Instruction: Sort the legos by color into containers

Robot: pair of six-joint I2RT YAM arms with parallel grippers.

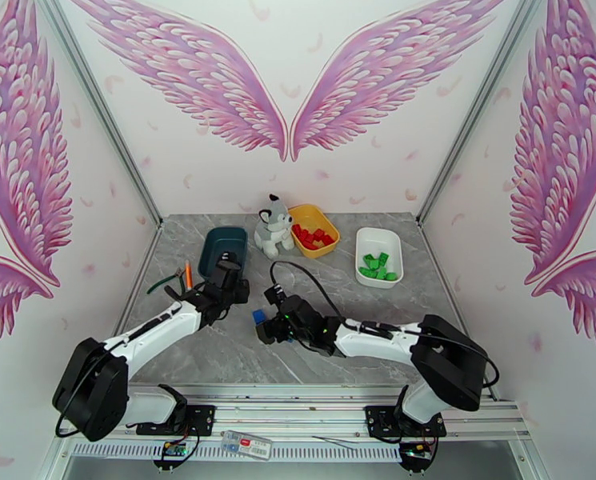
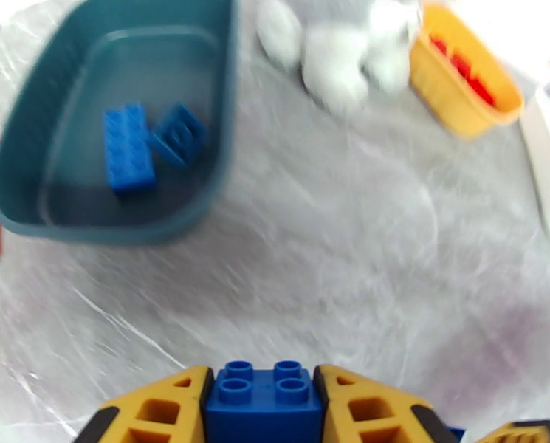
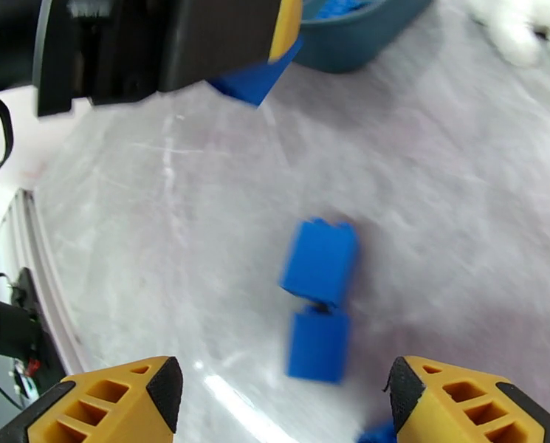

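Note:
My left gripper (image 2: 263, 407) is shut on a blue lego (image 2: 263, 399) and hangs over the table just short of the dark teal tray (image 2: 23, 208), which holds two blue legos (image 2: 129, 149). From above, the left gripper (image 1: 227, 275) is at that tray's (image 1: 222, 240) near end. My right gripper (image 3: 283, 389) stands open above two blue legos (image 3: 320, 260) lying on the table, seen from above as a blue spot (image 1: 259, 317) beside the right gripper (image 1: 266, 326). Red legos (image 1: 312, 236) fill the yellow tray (image 1: 307, 211); green legos (image 1: 378, 266) lie in the white tray (image 1: 375, 234).
The plush husky (image 1: 273, 226) sits between the teal and yellow trays. Orange-and-green hand tools (image 1: 178, 278) lie left of the teal tray. A further bit of blue (image 3: 378, 435) shows at the bottom edge of the right wrist view.

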